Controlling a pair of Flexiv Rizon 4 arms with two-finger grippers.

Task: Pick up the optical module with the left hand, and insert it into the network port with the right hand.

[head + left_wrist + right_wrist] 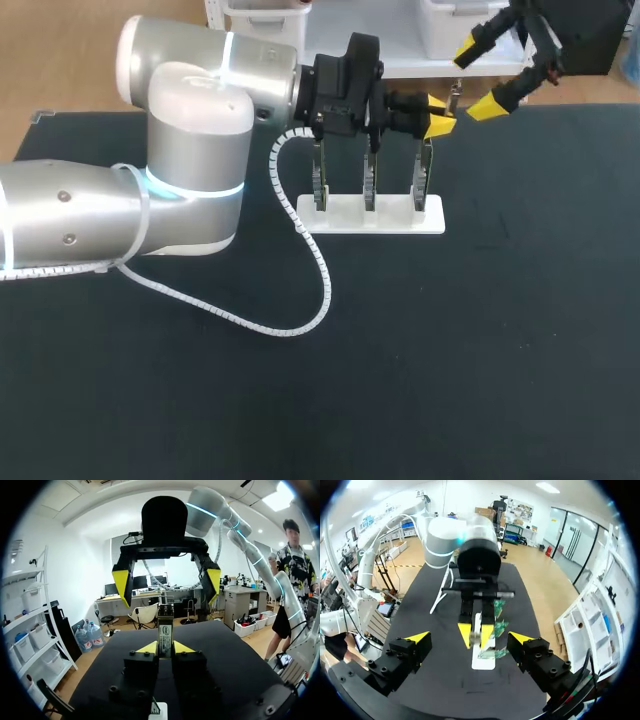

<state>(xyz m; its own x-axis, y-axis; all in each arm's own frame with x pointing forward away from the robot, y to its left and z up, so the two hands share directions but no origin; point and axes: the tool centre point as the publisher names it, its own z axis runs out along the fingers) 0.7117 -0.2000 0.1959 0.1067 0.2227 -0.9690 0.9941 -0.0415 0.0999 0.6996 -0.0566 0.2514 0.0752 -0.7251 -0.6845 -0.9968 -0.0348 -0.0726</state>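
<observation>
My left gripper point(437, 114) hangs above the right end of the white stand, shut on the small silvery optical module point(453, 98). In the left wrist view the module point(165, 627) stands upright between my left gripper's point(165, 647) yellow tips, its free end sticking out ahead. My right gripper point(482, 78) is at the far right, facing the left one, wide open, its fingers on either side of the module's line without touching it. In the right wrist view my right gripper point(470, 637) is open, and the module point(476, 640) sits ahead in the left gripper point(475, 631).
A white stand point(385, 220) on the black table carries three upright green boards point(370, 185) with ports, right under the left wrist. A white spiral cable point(310, 250) loops from the left arm over the table in front of the stand.
</observation>
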